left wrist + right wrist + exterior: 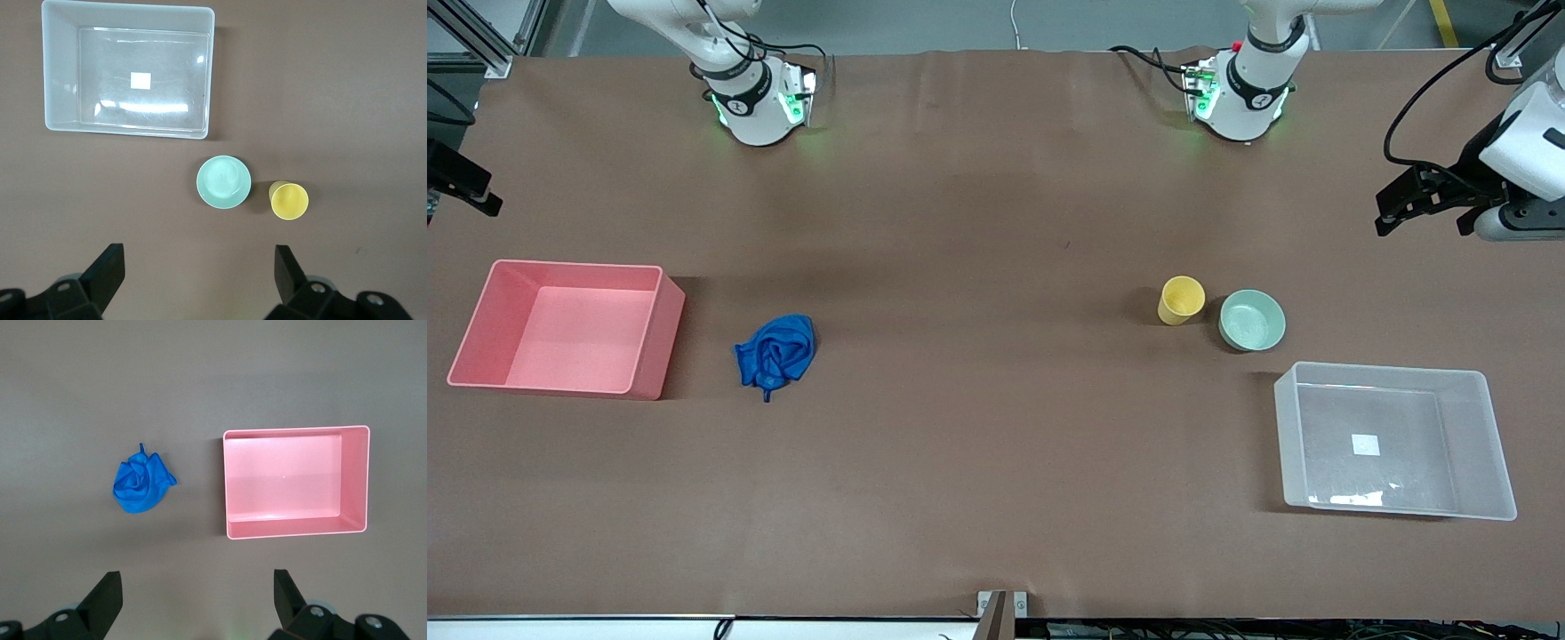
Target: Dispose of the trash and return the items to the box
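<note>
Cloth wad (775, 352) lies beside the open bin (567, 327), toward the right arm's end of the surface (978, 462). Cup (1181, 300) stands just beside the bowl (1252, 320) toward the left arm's end. Box (1394, 440) sits near both, nearer the front camera.

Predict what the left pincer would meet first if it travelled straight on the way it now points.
Probably the mint-green bowl: the open left pincer points down, with the yellow cup slightly off its line.

Pink bin (649, 360) on brown table (978, 427).
</note>
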